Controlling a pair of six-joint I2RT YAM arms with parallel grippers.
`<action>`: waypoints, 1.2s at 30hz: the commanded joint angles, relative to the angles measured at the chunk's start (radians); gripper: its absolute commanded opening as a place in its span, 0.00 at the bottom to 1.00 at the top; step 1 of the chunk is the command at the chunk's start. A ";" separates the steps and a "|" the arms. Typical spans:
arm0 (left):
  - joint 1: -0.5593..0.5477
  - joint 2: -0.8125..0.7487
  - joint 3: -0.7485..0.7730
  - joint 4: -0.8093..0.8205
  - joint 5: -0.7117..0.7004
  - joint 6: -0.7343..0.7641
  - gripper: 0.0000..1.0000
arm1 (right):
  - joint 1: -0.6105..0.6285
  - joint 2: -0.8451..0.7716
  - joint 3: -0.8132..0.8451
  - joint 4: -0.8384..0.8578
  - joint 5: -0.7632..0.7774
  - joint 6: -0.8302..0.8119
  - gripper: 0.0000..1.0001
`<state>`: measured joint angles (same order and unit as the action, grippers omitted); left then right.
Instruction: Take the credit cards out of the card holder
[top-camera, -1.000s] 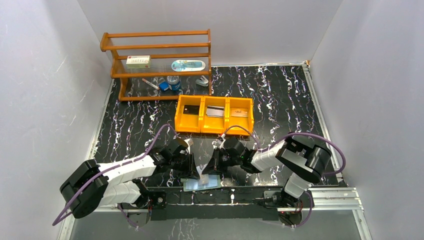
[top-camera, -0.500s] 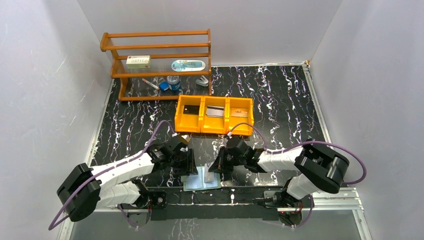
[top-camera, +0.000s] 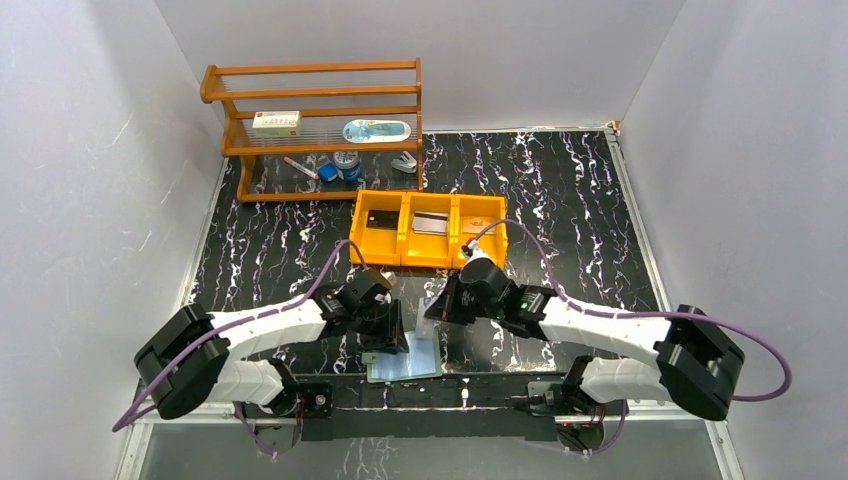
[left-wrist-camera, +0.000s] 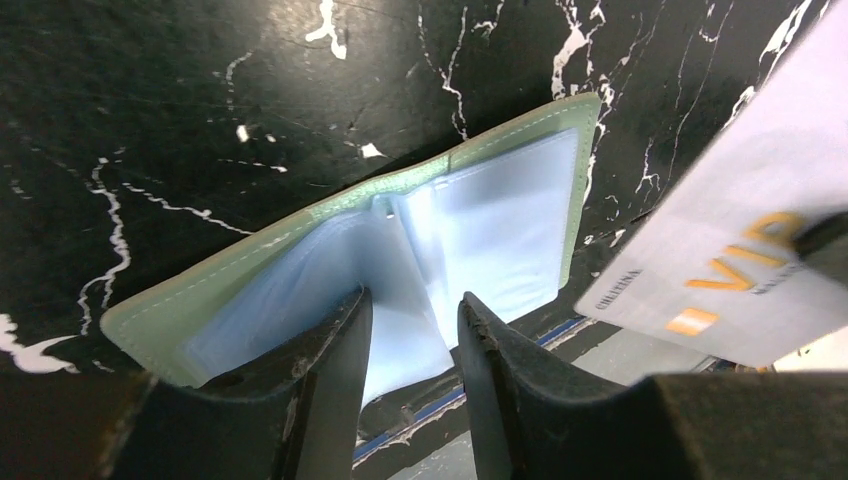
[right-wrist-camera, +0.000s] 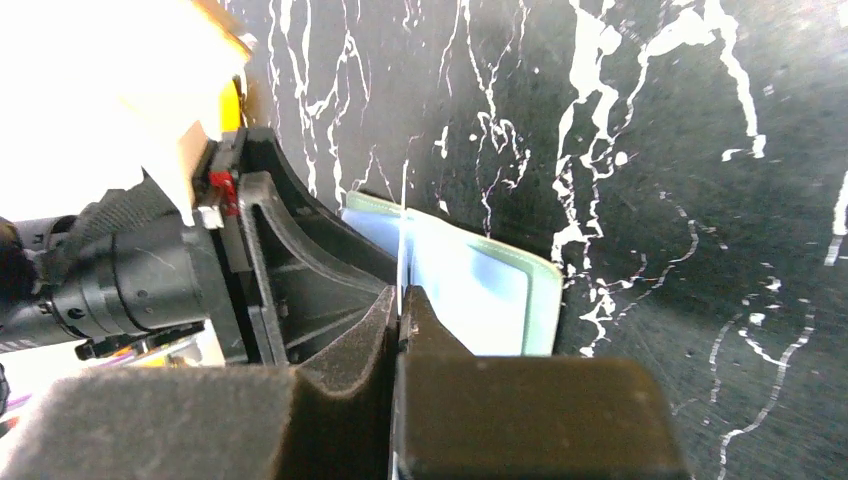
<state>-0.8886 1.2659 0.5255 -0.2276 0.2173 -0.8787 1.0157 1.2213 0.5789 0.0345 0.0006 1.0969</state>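
The muted-green card holder (top-camera: 408, 359) lies open near the table's front edge, its pale glossy pockets (left-wrist-camera: 500, 225) facing up. My left gripper (top-camera: 391, 334) hangs over it, open, with one loose pocket leaf standing between its fingers (left-wrist-camera: 345, 345). My right gripper (top-camera: 441, 304) is shut on a silver-grey credit card with orange "VIP" print (left-wrist-camera: 720, 250). That card is edge-on (right-wrist-camera: 402, 235) in the right wrist view, lifted clear above the card holder (right-wrist-camera: 495, 290). A black card (top-camera: 382, 222), a grey card (top-camera: 430, 223) and a tan card (top-camera: 478, 226) lie in the orange tray.
The orange three-compartment tray (top-camera: 428, 255) stands just behind both grippers. A wooden rack (top-camera: 315, 125) at the back left holds a white box and small items. A metal rail (top-camera: 640, 385) runs along the front edge, next to the card holder.
My right gripper has pulled the silver-grey card up out of the card holder and carried it back toward the tray. My left gripper has opened and shifted over the holder.
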 joint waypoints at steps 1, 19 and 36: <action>-0.030 0.078 -0.063 -0.087 -0.086 0.021 0.38 | -0.001 -0.073 0.066 -0.130 0.151 -0.060 0.06; -0.004 -0.021 0.102 -0.113 -0.083 0.114 0.48 | -0.024 -0.129 0.194 -0.270 0.353 -0.237 0.03; 0.402 -0.367 0.218 -0.362 -0.538 0.324 0.98 | -0.253 0.357 0.687 -0.229 0.179 -0.943 0.00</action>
<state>-0.4984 0.9707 0.7563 -0.6247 -0.1669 -0.5846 0.7929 1.4773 1.1233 -0.2165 0.1898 0.3985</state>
